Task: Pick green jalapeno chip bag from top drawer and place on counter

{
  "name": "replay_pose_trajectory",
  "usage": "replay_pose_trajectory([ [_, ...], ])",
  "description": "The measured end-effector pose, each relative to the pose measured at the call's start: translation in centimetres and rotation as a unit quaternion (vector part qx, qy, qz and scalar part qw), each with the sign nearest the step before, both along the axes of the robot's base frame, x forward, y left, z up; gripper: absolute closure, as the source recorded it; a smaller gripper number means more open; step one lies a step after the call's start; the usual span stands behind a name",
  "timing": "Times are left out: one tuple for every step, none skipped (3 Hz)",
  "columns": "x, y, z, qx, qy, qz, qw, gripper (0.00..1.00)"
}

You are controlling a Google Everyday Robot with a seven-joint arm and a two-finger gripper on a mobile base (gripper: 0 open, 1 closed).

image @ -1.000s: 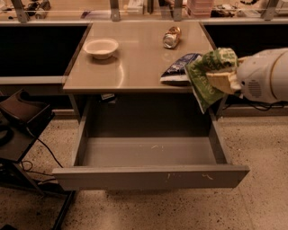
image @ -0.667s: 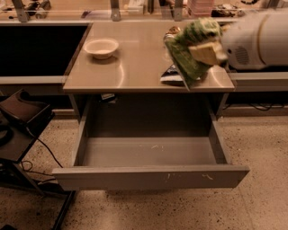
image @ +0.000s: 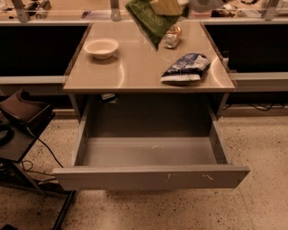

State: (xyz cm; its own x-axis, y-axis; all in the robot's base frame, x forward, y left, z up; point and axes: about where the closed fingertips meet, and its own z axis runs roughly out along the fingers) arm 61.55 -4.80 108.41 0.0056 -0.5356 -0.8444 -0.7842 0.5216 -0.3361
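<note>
The green jalapeno chip bag (image: 149,19) hangs at the top of the camera view, above the far middle of the counter (image: 135,67). My gripper (image: 167,5) is at the top edge, shut on the bag's upper end; most of the arm is out of view. The top drawer (image: 148,175) is pulled fully open below the counter, and its inside is bare.
On the counter are a white bowl (image: 101,47) at the left, a tipped can (image: 172,37) at the back and a blue-and-white chip bag (image: 186,67) at the right front. Dark side shelves flank the table. A black stand (image: 20,119) is at the left.
My gripper has carried the green bag from the counter's right front edge up and to the left, over the back middle of the counter. The arm has mostly left the view.
</note>
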Motion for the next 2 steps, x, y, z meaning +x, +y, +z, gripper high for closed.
replay_pose_trajectory([
  [0.7,2.5,3.4,0.012,-0.025,0.024,0.9993,1.0],
  [0.0,0.3,2.4,-0.002,-0.015,-0.002,0.9999,1.0],
])
